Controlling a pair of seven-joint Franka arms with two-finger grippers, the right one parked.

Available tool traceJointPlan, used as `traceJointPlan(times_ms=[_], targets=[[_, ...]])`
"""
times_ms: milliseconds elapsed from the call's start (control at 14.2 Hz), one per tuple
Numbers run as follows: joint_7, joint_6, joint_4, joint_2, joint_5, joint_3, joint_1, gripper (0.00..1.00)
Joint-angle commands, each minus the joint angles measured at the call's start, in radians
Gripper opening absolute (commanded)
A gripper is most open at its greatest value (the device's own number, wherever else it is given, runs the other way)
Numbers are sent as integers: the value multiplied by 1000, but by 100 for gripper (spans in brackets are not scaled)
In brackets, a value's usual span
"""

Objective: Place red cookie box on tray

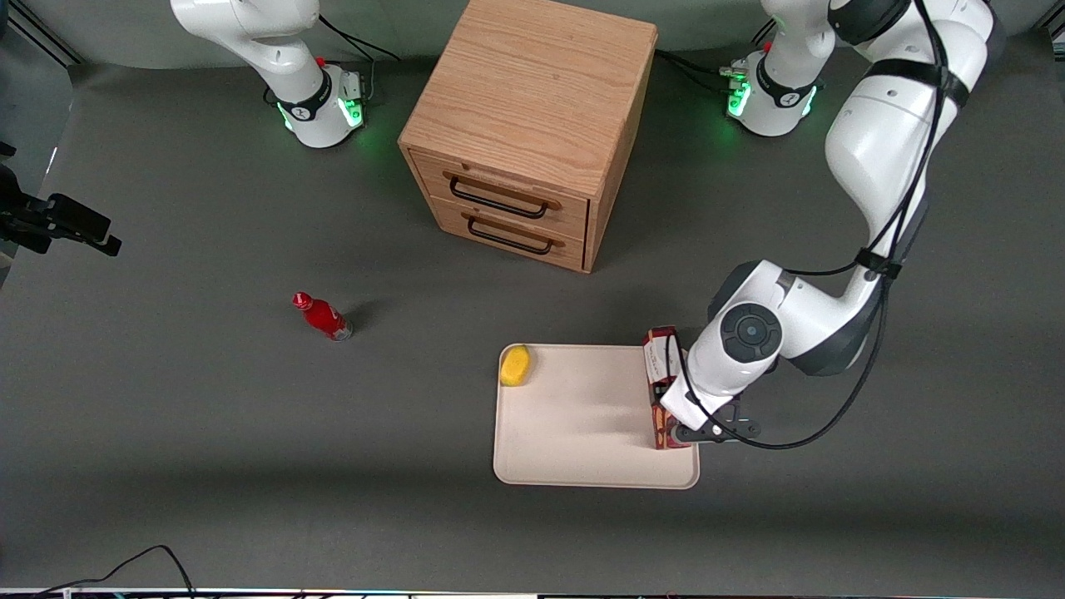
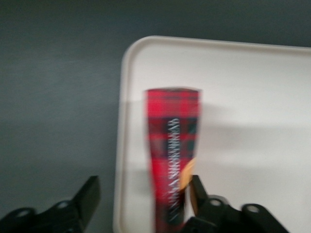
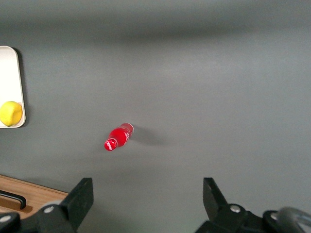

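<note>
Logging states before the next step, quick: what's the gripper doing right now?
Gripper: open, fingers wide of the red cookie box, which stands on the tray at its edge toward the working arm.

I work in a robotics lab: my white arm bases (image 1: 770, 96) glow green, bolted to a grey matted table (image 1: 166, 433) at the frame's top, cables trail, and my other arm's black gripper juts in at the left edge.

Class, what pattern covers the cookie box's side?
Red tartan plaid on the cookie box, clearest in the left wrist view.
</note>
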Motion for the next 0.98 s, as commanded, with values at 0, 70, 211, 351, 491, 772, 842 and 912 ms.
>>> traceJointPlan(times_ms=[0,70,211,351,491,772,842,912], targets=[[159,-230,-12,-200,-125,8,25,100],[252,-300,-10,-276,-203,60,33,100],[471,-441,-12,-433,-368,189,33,100],[653,-602,-21,-557,-422,292,33,100],[801,-714,-67,-672,-443,372,34,100],[861,-739,-219,-870,-496,470,33,100],[862,-759,-204,-866,-494,470,33,100],[864,-773,-173,-857,-496,472,31,100]])
